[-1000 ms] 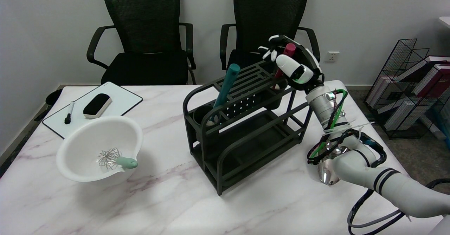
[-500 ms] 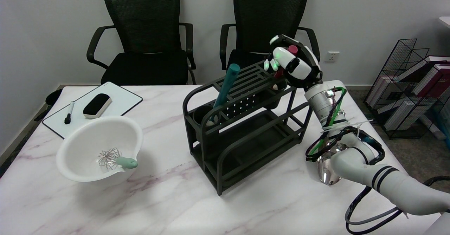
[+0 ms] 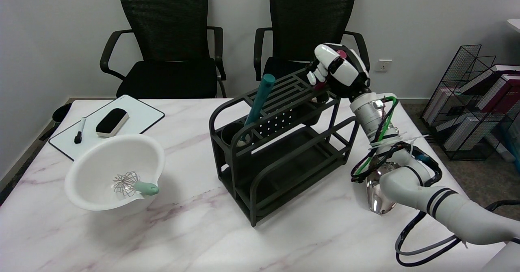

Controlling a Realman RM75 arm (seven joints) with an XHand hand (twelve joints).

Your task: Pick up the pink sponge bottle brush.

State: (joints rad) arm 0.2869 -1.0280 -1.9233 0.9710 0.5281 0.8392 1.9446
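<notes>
My right hand (image 3: 337,70) is raised over the far right corner of the black rack (image 3: 280,150), its fingers wrapped round the dark pink handle of the bottle brush (image 3: 340,53). Only the handle's top end and a short stretch below the fingers show. The brush's lower part goes down into the rack's right cup and its sponge head is hidden. The rack looks slightly shifted and tilted.
A teal-handled brush (image 3: 260,97) leans in the rack's left cup. A white bowl (image 3: 97,158) with a whisk (image 3: 132,184) sits front left, a whiteboard (image 3: 140,119) with eraser and marker behind it. Two black chairs stand beyond the table; a wire bookrack (image 3: 475,101) is at the right.
The fingers have closed round the pink handle, which was between spread fingers before. Hand and forearm have hardly moved, and the rack has shifted a little with them.
</notes>
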